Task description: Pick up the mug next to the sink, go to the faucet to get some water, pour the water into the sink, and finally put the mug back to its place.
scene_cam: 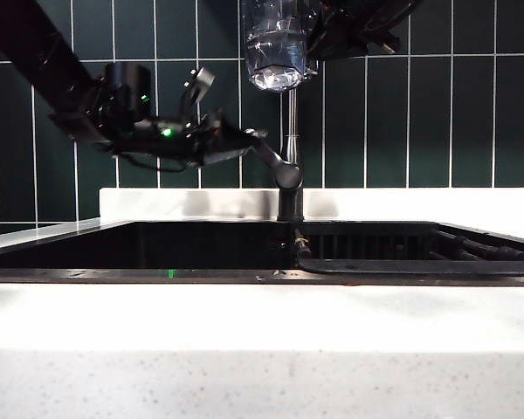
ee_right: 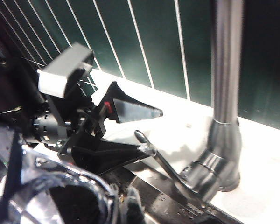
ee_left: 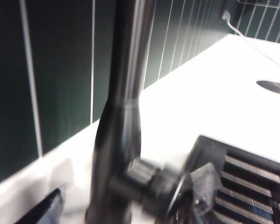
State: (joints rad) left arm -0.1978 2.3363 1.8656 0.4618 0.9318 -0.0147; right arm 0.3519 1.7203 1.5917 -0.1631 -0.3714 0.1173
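I am holding the mug (scene_cam: 277,48) up high, just beside the top of the faucet (scene_cam: 290,166), and my right end effector (scene_cam: 319,39) is shut tight on it. The mug looks tipped a little, with its thick bottom facing out over the sink (scene_cam: 201,249), which lies well below the faucet. My left end effector (scene_cam: 231,140) is on the other side of the faucet, with its fingers spread open, one above and one below the tip of the grey lever (ee_right: 161,161). I think the step now is turning the water on or off. To do it well, I should push the lever slowly with the left fingers and keep the mug very still near the pipe, so no water splashes onto the white counter (scene_cam: 262,323). I should also keep my two arms from bumping, since they are close beside the faucet. The outside view shows me both arms, the whole sink and how high the mug is. It does not show me clearly how the left fingers sit around the lever. The right wrist view does that: I see the two dark pointed fingers (ee_right: 133,111) open by the lever tip, with the rim of the mug (ee_right: 51,186) close to the camera. The left wrist view is blurry, but it shows the fat base of the faucet (ee_left: 116,154) and the slats of the rack (ee_left: 252,186) beside it.
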